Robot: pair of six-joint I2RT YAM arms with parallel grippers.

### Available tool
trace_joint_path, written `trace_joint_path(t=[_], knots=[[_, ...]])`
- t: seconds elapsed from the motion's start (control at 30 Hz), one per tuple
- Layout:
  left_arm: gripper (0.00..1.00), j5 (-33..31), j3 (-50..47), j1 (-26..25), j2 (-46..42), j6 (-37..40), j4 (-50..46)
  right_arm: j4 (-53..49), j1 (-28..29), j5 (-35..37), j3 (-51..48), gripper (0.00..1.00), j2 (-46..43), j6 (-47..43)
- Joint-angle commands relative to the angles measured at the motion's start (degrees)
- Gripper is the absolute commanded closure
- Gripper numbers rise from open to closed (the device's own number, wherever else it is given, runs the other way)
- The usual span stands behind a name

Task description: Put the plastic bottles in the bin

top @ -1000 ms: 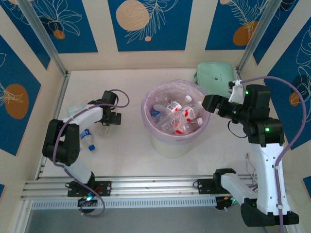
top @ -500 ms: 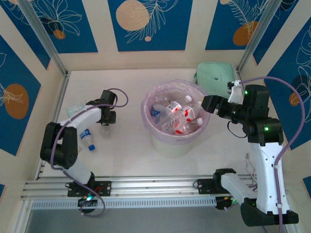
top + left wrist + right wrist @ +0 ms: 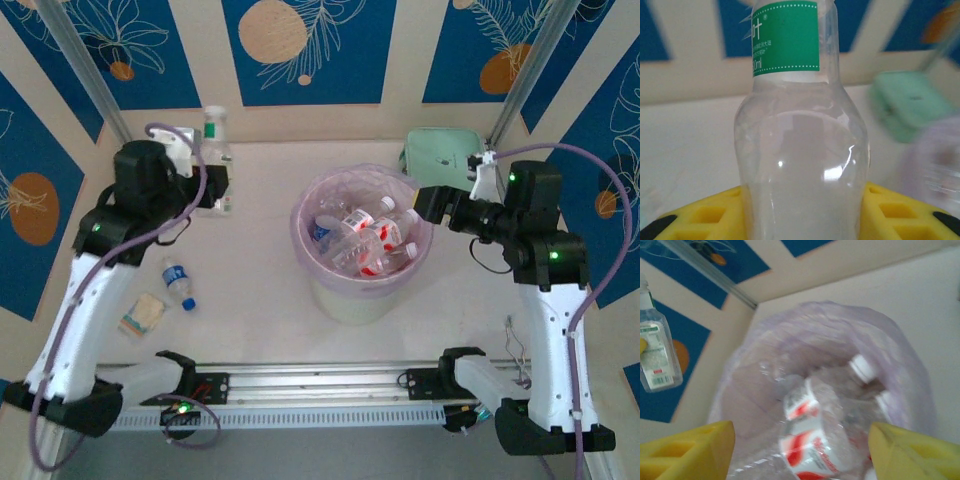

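Note:
My left gripper [image 3: 216, 186] is shut on a clear plastic bottle [image 3: 215, 150] with a green label, holding it upright in the air near the back left wall. In the left wrist view this bottle [image 3: 800, 125] stands between the yellow fingers [image 3: 900, 215]. The bin [image 3: 318, 283], a white bucket with a lilac bag, stands mid-table and holds several bottles [image 3: 372, 246]. My right gripper [image 3: 428, 204] is open at the bin's right rim. Its wrist view looks down into the bag [image 3: 900, 365] at a red-white labelled bottle [image 3: 810, 440]. A blue-labelled bottle [image 3: 178, 282] lies on the table at left.
A mint green zip case [image 3: 440, 150] sits at the back right, behind the bin. A flat pale packet [image 3: 143, 314] lies near the left arm's base, close to the blue-labelled bottle. An aluminium rail [image 3: 320, 382] runs along the near edge.
My left gripper closed on the green-labelled bottle on the table and lifted it up and toward the back wall. The right gripper stayed at the bin's rim and narrowed slightly.

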Motion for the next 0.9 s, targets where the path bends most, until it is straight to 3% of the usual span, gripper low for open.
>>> trace_joint_path(t=[0.0, 0.13, 0.2, 0.27, 0.33, 0.47, 0.67, 0.8, 0.87], knots=[[0.63, 8.61, -0.20, -7.74, -1.36, 1.23, 3.86, 6.85, 2.08, -11.56, 3.95, 0.32, 1.42, 2.68], [0.66, 13.82, -5.30, -16.23, -0.81, -0.41, 17.25, 11.09, 9.96, -10.49, 9.48, 0.32, 4.84, 5.24], [0.67, 14.89, -6.17, -19.23, 0.52, -0.77, 20.82, 11.11, 13.42, -8.21, 12.26, 0.27, 6.74, 5.00], [0.67, 14.56, -5.61, -21.91, 1.62, 0.22, 21.26, 10.33, 16.36, -5.58, 14.86, 0.13, 8.66, 4.38], [0.67, 14.30, -5.35, -23.91, 2.56, 0.86, 21.64, 9.92, 19.21, -3.48, 17.14, 0.06, 10.46, 3.75], [0.67, 15.21, -5.02, -26.06, 4.52, 0.17, 22.47, 11.25, 24.13, -1.13, 18.48, 0.05, 12.82, 2.40], [0.67, 15.03, -5.91, -28.08, 4.54, -1.38, 25.16, 4.99, 25.73, 6.97, 21.37, 0.16, 16.50, -0.63], [0.67, 16.22, -5.74, -28.30, 6.15, -2.03, 25.60, 7.68, 25.53, 4.75, 20.21, 0.38, 16.61, -0.66], [0.63, 16.39, -5.72, -28.43, 6.81, -2.40, 25.70, 6.99, 25.40, 4.95, 21.32, 0.54, 17.09, -0.95]])
